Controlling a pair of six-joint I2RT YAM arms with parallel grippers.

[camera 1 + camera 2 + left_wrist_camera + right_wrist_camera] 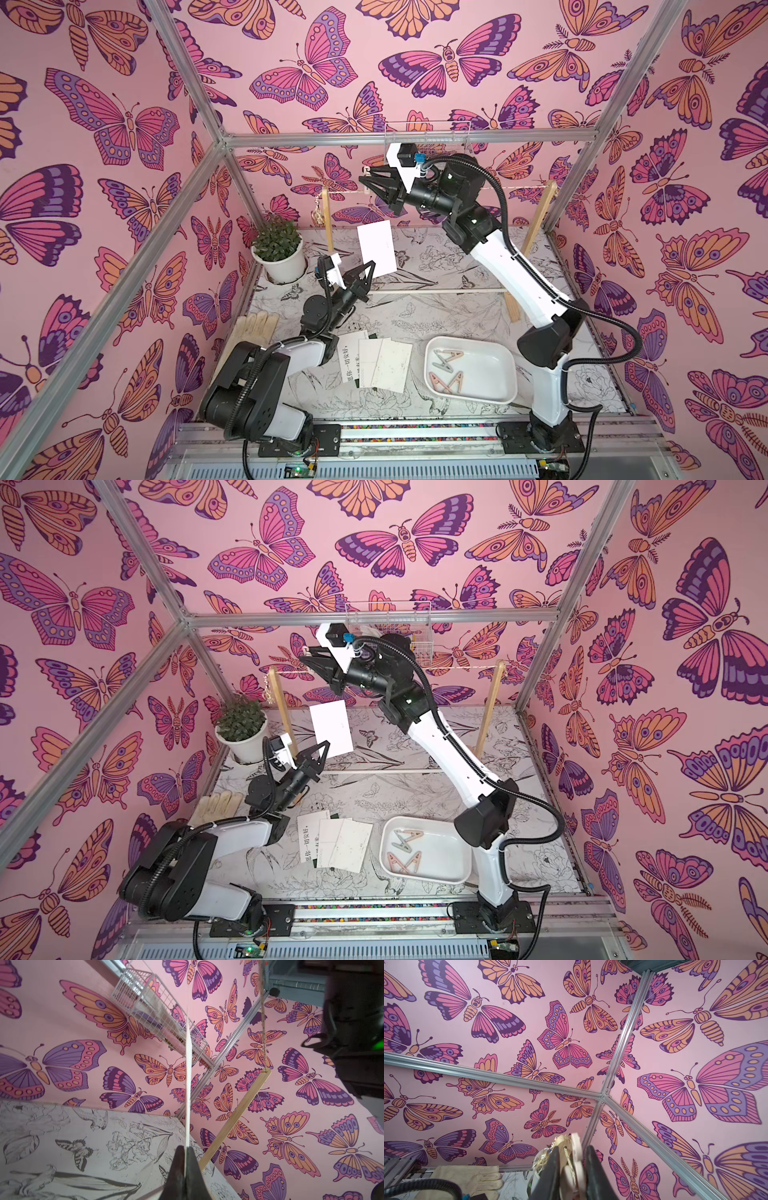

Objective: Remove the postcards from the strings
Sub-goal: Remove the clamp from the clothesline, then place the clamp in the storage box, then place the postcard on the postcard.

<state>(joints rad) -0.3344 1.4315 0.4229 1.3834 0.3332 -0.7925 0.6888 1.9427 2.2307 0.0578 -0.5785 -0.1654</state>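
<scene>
Room: pink butterfly wallpaper [332, 83] on all walls, alu frame bars [374, 139] at the corners, wire basket [428, 133] hung on the back bar just above the right fingers [370, 179]. The bench [436, 316] carries a b/w flower-and-bird print. The left fingers [368, 268] are pressed together on the lower edge of a white postcard [377, 248], held in the air above the bench, below the right fingers & clear of the string [511, 188]. The right fingers pinch a pale clothespin [576, 1157] at string height, near the rack post [328, 224] on the left fingers' side; can't tell if the pin sits on the string. Flat on the bench, nearer the arm bases than the left fingers: stack of postcards [390, 365], beside it a white tray [486, 370] w/ clothespins [446, 359]. Potted plant [276, 243] & beige glove [253, 326] lie outboard of the left fingers.
</scene>
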